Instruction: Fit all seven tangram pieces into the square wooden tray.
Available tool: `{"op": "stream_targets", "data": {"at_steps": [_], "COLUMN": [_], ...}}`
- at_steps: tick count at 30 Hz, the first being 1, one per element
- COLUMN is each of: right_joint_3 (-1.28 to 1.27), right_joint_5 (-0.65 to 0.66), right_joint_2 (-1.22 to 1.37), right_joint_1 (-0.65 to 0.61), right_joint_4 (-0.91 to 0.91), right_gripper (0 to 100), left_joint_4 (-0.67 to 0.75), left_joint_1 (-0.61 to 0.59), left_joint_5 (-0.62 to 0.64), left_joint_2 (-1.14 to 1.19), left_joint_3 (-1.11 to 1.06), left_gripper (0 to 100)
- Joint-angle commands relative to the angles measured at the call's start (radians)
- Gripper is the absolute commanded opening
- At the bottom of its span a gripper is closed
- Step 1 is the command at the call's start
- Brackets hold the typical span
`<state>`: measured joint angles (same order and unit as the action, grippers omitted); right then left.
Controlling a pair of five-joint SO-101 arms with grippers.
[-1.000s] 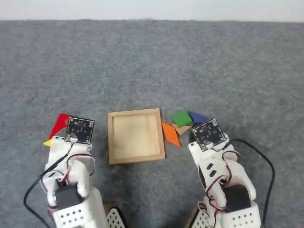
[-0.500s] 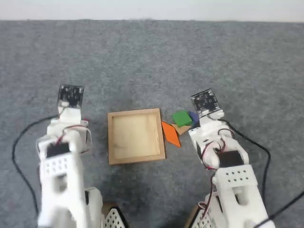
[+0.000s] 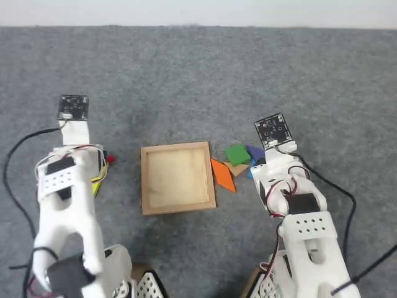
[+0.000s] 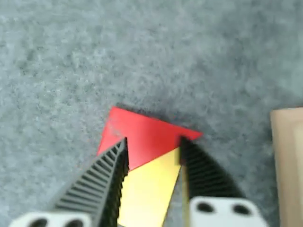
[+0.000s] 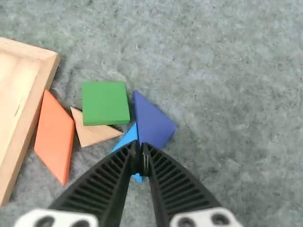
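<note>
High view: the tray [image 3: 144, 180] sits in the middle, pieces on both sides

No piece lies in the tray yet. It sits on the grey mat [image 3: 198, 81] between the two arms, I think so that each arm can reach it from its own side.

Five pieces lie in a bunch just beside the tray, on the right arm's side. The orange piece [image 3: 223, 175] is closest, right by the tray's wall. Next come the tan piece [image 5: 92, 133] and the green square [image 5: 105, 102], which touch each other. The dark blue piece [image 5: 151, 120] and the light blue piece [image 5: 125, 140] lie a bit farther out. The right gripper [image 5: 140, 147] hangs over the light blue piece with its two fingers pressed together and nothing between them. It would have to open before it could pick anything up.

On the other side, well apart from the tray, the red piece [image 4: 142, 137] and the yellow piece [image 4: 147, 189] lie edge to edge. The left gripper [image 4: 153, 144] hangs right above them with its fingers spread apart, one on each side of where the two pieces meet. I think it is lined up to go down and pinch one of them, likely the red one. The two lie so close that it could bump the yellow one.
</note>
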<state>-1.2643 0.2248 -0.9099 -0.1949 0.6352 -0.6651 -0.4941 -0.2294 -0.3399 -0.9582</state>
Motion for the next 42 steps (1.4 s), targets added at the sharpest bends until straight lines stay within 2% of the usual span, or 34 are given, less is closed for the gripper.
{"op": "stream_targets", "data": {"at_steps": [1,5,8,12,16,19,24,29,38,42], "right_joint_3": [0.060,0.060,0.060,0.060,0.060,0.060,0.058,0.058,0.046,0.044], "right_joint_5": [-0.005,-0.003,-0.003,-0.003,-0.003,-0.003,-0.003,-0.003,0.018,0.035], "right_joint_2": [0.004,0.004,0.004,0.004,0.004,0.004,0.004,0.004,0.004,0.004], "right_joint_1": [0.010,0.008,0.008,0.008,0.008,0.008,0.008,0.008,0.008,0.007], "right_joint_4": [-0.019,-0.019,-0.019,-0.019,-0.019,-0.019,-0.019,-0.019,-0.028,-0.028], "right_gripper": [0.7,0.7,0.7,0.7,0.7,0.7,0.7,0.7,0.7,0.7], "left_joint_4": [0.018,-0.077,-0.178,-0.262,-0.262,-0.198,-0.063,-0.046,0.044,0.041], "left_joint_1": [-0.048,-0.117,-0.123,-0.121,-0.123,-0.124,-0.120,-0.104,-0.147,-0.189], "left_joint_5": [0.087,0.123,0.075,-0.157,-0.404,-0.571,-0.738,-0.967,-0.985,-0.890], "left_joint_2": [0.092,0.221,0.321,0.417,0.479,0.512,0.552,0.618,0.723,0.724], "left_joint_3": [0.127,0.272,0.389,0.492,0.526,0.529,0.526,0.510,0.513,0.515], "left_gripper": [27,29,30,30,30,30,30,30,30,30]}}
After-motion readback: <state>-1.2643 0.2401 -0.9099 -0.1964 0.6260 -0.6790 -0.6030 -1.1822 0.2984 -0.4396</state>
